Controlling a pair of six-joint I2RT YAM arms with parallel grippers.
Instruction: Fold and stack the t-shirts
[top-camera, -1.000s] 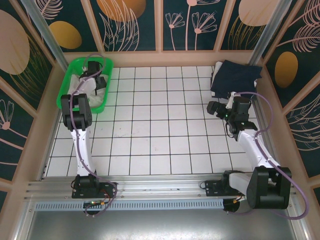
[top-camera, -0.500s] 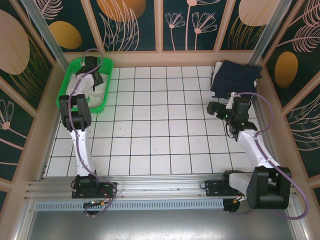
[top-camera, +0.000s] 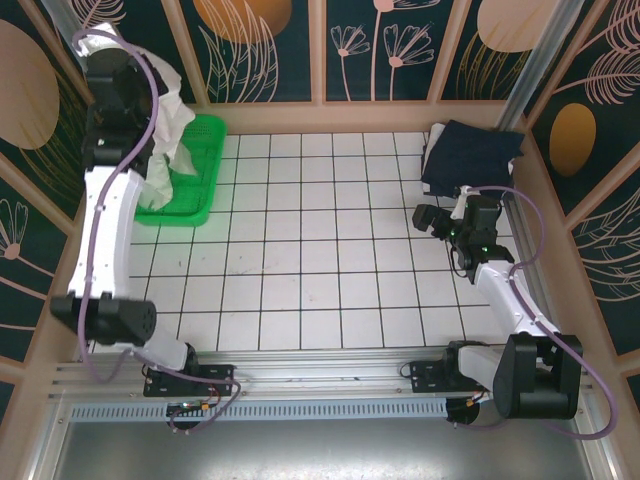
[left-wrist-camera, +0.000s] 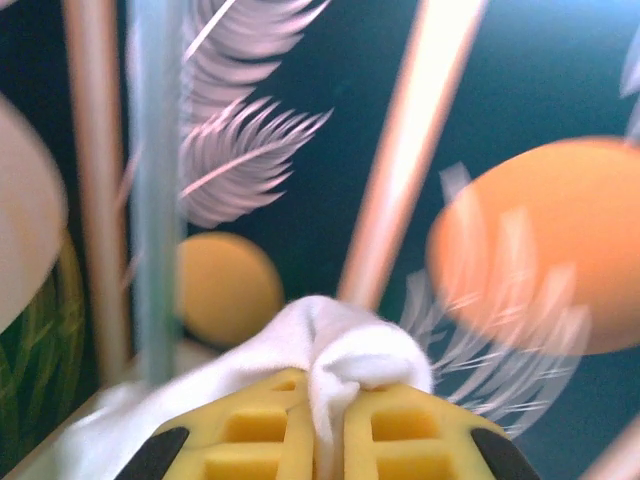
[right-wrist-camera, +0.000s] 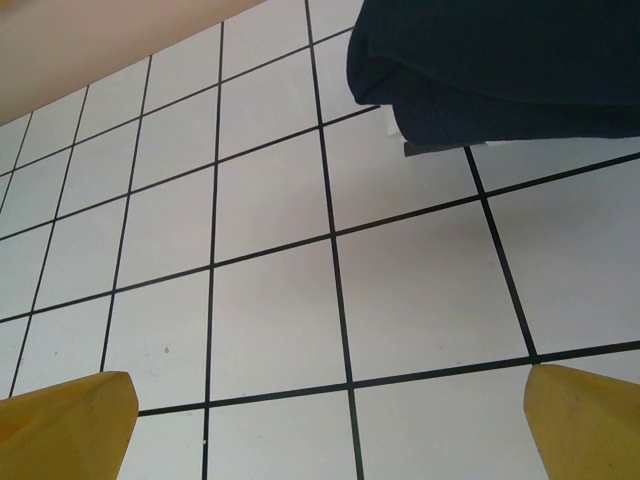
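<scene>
Two t-shirts are in the work area. The cream t-shirt (top-camera: 172, 125) hangs at the upper left of the top view, and its lower part trails down into the green basket (top-camera: 205, 150). The left gripper (left-wrist-camera: 325, 400) is closed on a bunched fold of this shirt. In the left wrist view the white cloth is pinched between the two yellow fingers (left-wrist-camera: 250, 430) and bulges above them at the lower centre of the frame. The left arm (top-camera: 100, 230) stands high beside the basket, in front of the patterned wall (top-camera: 260, 50).

The navy t-shirt (top-camera: 470, 155) lies in a layered pile at the upper right corner of the tiled table (top-camera: 320, 260). The right gripper (top-camera: 432, 218) sits just below and left of it, apart from the cloth. In the right wrist view its jaws stand wide apart, one yellow fingertip in each lower corner, with nothing held. The navy shirt's edge occupies the upper right of that frame.
</scene>
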